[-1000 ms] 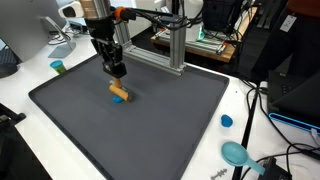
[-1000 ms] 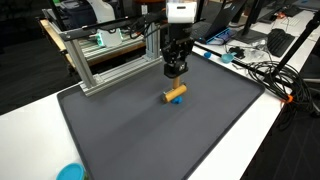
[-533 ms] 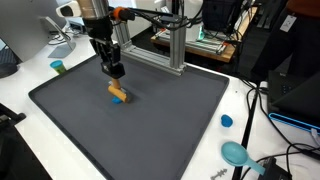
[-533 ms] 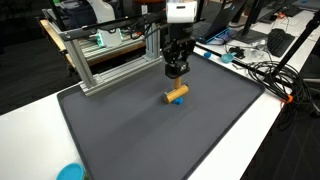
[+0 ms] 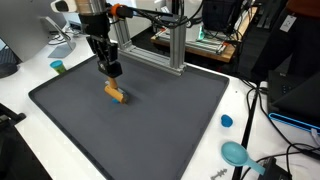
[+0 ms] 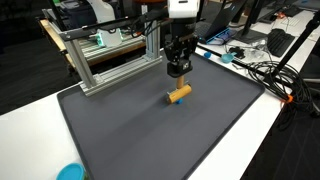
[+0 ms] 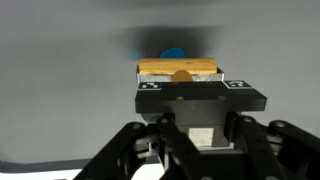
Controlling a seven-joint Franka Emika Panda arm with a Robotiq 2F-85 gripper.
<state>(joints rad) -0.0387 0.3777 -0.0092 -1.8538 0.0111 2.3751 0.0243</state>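
Gripper (image 5: 110,70) holds the orange cylinder (image 5: 115,93) above the dark mat (image 5: 170,120) — the jaws are closed on its handle.

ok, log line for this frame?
fingers: gripping orange cylinder's handle | cylinder: held above grey mat

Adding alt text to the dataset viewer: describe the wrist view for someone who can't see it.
An orange cylinder is held crosswise above a grey mat, its handle in the jaws of the black end effector that fills the lower part of the frame. A small blue patch shows right behind the cylinder.
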